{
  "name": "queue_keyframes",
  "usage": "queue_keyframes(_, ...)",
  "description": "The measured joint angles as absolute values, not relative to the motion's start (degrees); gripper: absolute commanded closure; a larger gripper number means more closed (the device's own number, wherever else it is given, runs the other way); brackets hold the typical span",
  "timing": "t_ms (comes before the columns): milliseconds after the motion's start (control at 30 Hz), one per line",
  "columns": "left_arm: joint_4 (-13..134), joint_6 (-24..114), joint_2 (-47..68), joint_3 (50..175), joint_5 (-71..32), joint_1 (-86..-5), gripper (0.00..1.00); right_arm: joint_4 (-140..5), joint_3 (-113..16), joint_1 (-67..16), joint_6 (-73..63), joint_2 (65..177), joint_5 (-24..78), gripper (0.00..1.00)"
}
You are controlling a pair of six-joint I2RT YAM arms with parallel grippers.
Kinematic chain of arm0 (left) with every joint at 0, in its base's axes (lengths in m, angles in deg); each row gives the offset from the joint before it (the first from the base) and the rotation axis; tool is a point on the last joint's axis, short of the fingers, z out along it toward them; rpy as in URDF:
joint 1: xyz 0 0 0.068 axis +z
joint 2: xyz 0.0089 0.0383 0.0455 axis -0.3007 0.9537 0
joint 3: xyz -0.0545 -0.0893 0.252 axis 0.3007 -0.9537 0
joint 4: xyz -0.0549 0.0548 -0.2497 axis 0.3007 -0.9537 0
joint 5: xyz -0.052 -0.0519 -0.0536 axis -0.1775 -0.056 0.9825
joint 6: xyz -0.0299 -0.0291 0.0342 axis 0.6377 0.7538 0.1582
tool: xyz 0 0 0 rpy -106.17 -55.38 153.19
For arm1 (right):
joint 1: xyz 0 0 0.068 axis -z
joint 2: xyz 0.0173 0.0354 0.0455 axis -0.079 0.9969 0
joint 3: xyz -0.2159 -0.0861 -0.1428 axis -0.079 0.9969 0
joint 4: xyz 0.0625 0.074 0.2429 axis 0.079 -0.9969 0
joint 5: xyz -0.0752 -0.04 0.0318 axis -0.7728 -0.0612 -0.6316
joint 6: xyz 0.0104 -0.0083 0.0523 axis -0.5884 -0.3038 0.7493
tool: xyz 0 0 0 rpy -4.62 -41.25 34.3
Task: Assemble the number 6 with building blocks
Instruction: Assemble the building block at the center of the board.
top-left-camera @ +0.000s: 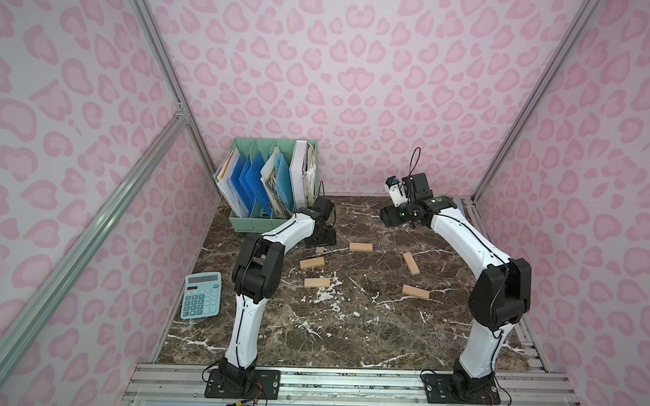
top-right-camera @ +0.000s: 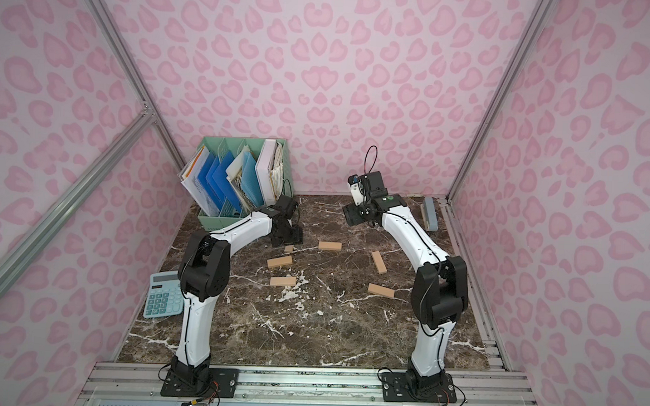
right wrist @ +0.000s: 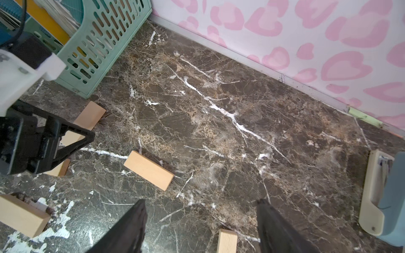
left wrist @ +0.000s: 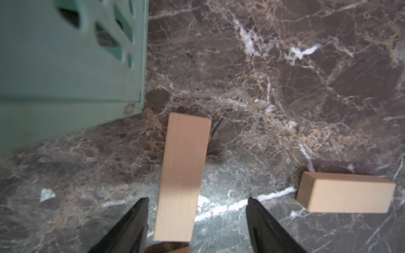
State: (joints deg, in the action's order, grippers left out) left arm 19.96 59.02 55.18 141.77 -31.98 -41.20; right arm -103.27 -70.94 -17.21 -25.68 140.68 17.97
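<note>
On the dark brown marble desk (top-left-camera: 348,335) lie six small flat light-tan wooden blocks (top-left-camera: 360,247). They are spread out, apart from each other, and make no number 6 yet.

In both top views the left hand (top-left-camera: 319,244) is down low, next to the mint-green plastic file basket (top-left-camera: 248,223). In the left wrist view its two black fingers (left wrist: 131,225) stand apart, and one block (left wrist: 183,175) lies flat on the desk between them. One finger is just beside it and the other is clear of it. Near it lies another block (left wrist: 346,193).

The right hand (top-left-camera: 388,217) hangs up over the back of the desk. Its fingers (right wrist: 276,230) stand wide with nothing between them.

A light blue calculator (top-left-camera: 201,296) lies by the left arm. A grey-blue bar (top-right-camera: 429,215) lies at the back right corner.
</note>
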Motion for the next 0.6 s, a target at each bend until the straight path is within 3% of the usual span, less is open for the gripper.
queue_keyframes(267, 18.5, 58.7, 58.0, 144.1, -32.9, -41.2, 0.38, -103.9, -71.2, -16.8, -26.9, 141.2, 18.2, 0.22)
queue_keyframes(600, 17.6, 57.4, 59.3, 144.9, -35.6, -41.1, 0.68, -104.0, -71.1, -15.9, -27.4, 141.2, 18.6, 0.24)
